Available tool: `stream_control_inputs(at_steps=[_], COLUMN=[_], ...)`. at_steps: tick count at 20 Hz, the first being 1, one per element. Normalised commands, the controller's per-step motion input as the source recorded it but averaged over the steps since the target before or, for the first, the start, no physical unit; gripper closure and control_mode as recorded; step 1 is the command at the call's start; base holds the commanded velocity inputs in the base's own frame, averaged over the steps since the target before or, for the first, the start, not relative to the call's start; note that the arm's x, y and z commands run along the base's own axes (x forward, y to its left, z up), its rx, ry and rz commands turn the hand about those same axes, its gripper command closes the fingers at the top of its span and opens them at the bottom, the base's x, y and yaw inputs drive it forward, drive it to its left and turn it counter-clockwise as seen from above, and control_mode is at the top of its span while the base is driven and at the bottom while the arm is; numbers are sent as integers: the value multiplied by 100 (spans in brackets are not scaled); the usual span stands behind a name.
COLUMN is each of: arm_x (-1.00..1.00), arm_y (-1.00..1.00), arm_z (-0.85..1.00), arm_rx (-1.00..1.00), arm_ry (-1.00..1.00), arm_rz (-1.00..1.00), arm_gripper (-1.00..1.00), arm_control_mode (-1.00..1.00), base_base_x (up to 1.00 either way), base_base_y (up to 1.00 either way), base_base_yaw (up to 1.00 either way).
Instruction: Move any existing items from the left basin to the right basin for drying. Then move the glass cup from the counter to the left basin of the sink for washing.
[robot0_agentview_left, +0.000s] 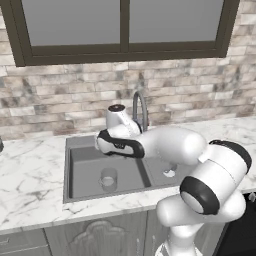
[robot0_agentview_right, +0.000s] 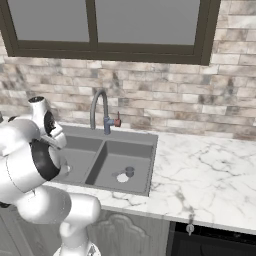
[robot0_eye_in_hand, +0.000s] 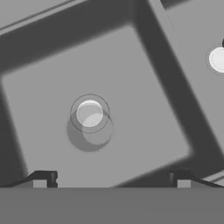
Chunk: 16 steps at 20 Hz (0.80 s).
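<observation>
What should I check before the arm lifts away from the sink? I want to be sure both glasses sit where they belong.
1. Glass cup stands upright in the left basin: ok.
2. Tiny glass is in the right basin, beside its drain: ok.
3. Gripper is open, with nothing between its fingertips: ok.
4. Fingertips are apart from the glass cup's rim in the hand view: ok.
5. Counter near the sink holds no other glass: ok.
6. Tap is out of the arm's way for a lift: cannot tell.
</observation>
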Motion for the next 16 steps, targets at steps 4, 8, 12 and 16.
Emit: stream_control_inputs(at_steps=[4, 8, 12, 16], arm_x=[-20, -25, -31, -35], arm_y=[0, 0, 0, 5], arm_z=[56, 53, 51, 48], arm_rx=[-5, -5, -6, -4], arm_ry=[0, 0, 0, 0], arm_rz=[-1, -1, -1, -2], arm_gripper=[-100, -100, -100, -100], arm_control_mode=[-100, -100, -100, -100], base_base_x=[0, 0, 0, 0], base_base_y=[0, 0, 0, 0], base_base_yaw=[0, 0, 0, 0])
